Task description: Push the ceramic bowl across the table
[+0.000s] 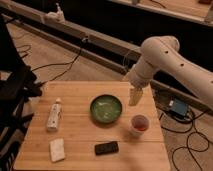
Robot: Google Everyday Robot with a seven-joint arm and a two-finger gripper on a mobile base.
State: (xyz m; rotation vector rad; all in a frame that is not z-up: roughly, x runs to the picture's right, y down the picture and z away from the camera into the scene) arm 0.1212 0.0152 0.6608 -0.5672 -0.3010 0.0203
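Table [80, 92] fills the lower frame. My arm [160, 55] comes in from 2 o'clock. The ceramic bowl [106, 109] sits near the table centre, slightly toward 3 o'clock. The end effector [135, 96] hangs just beside the bowl's rim at its 2 o'clock, high over the table. It is open, and it touches nothing. My read: approach not done, push not really begun, the whole slide is left. White bottle [54, 115] at the bowl's 9 o'clock, cup [140, 124] of reddish liquid at 4, black flat device [106, 148] at 6, pale block [57, 149] at 7. No brand, label or writing readable.
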